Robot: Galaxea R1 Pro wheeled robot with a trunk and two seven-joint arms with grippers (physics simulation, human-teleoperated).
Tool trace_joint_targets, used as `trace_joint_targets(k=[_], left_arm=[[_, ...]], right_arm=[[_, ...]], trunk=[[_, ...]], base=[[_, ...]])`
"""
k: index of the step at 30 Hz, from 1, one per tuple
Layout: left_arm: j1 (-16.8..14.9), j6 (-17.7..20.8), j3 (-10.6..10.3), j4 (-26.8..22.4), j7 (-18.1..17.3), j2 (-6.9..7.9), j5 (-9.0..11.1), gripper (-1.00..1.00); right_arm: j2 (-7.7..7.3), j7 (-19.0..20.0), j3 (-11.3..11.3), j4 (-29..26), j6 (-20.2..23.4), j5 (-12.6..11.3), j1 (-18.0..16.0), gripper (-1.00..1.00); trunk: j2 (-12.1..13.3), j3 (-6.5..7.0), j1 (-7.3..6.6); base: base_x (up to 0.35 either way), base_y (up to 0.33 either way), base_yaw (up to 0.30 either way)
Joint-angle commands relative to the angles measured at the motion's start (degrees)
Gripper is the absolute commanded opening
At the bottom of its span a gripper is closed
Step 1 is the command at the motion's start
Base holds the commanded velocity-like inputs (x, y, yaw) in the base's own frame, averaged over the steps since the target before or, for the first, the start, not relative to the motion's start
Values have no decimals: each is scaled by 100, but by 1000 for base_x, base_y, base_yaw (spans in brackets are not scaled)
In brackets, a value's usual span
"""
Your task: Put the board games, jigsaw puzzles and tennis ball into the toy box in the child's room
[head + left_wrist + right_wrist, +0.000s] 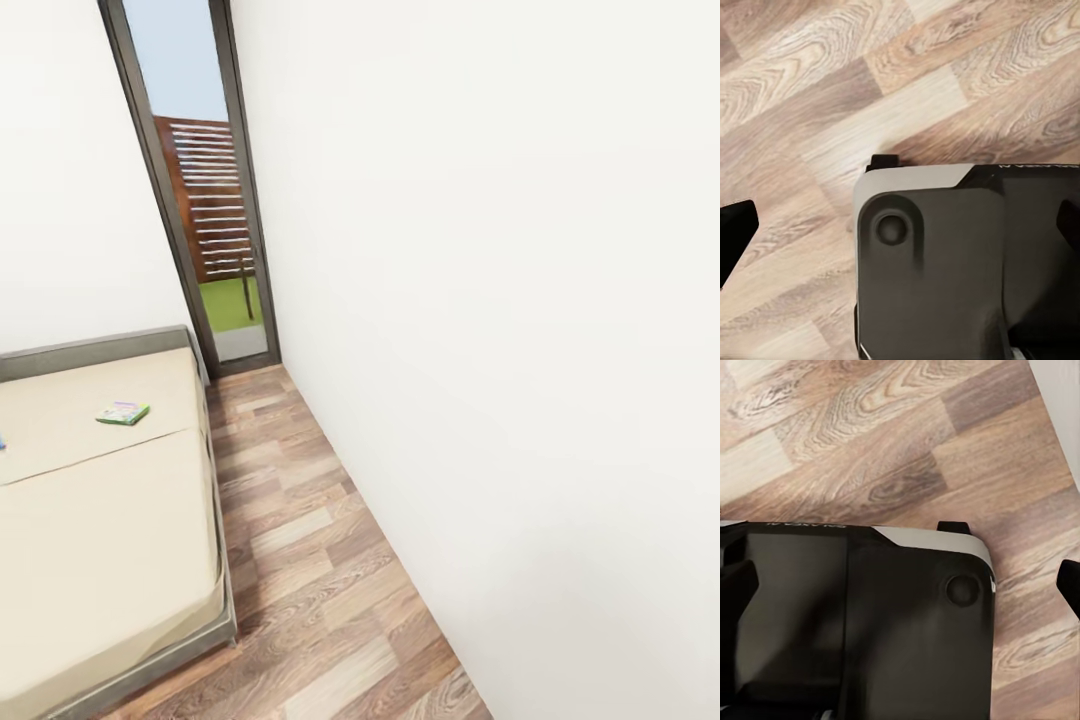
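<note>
The bed (100, 520) with its beige mattress and grey frame lies at the left of the head view. One board game (123, 412), a small flat green and pink box, rests on the mattress near the headboard. A sliver of blue (2, 441) shows on the mattress at the picture's left edge. The table, toy box, jigsaw puzzles and tennis ball are out of view. My left gripper (900, 229) is open, its black fingertips (735, 236) wide apart over the floor and my base. My right gripper (900, 585) is open too, with nothing between its fingertips (1069, 585).
A strip of wood-plank floor (320, 560) runs between the bed and a white wall (520, 300) on the right. A tall dark-framed window (205, 200) closes the far end. My dark base (945, 262) sits under both wrists.
</note>
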Motion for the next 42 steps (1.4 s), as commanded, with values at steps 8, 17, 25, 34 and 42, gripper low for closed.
trace_joint_targets(k=[8, 17, 25, 34, 42], left_arm=[[-5, 20, -5, 3, -2, -3, -2, 100], [-5, 25, -7, 3, -2, -15, -7, 100], [-5, 14, -7, 3, -2, -27, -11, 100], [-5, 8, -7, 3, -2, -28, -15, 100], [-5, 8, -7, 3, -2, -29, -17, 100]], right_arm=[[0, -38, 31, 4, -11, 15, -3, 100], [0, -38, 31, 4, -11, 17, -3, 100], [0, -38, 31, 4, -11, 17, -3, 100], [0, -38, 31, 4, -11, 17, -3, 100], [0, -38, 34, 4, -11, 17, -3, 100]], trunk=[[313, 170, -174], [393, 244, -218], [393, 276, -218], [393, 308, -218], [393, 332, -218]], base=[[-41, 0, 264], [-134, 0, 268], [-11, 0, 269], [-1, 0, 273], [0, 0, 276]])
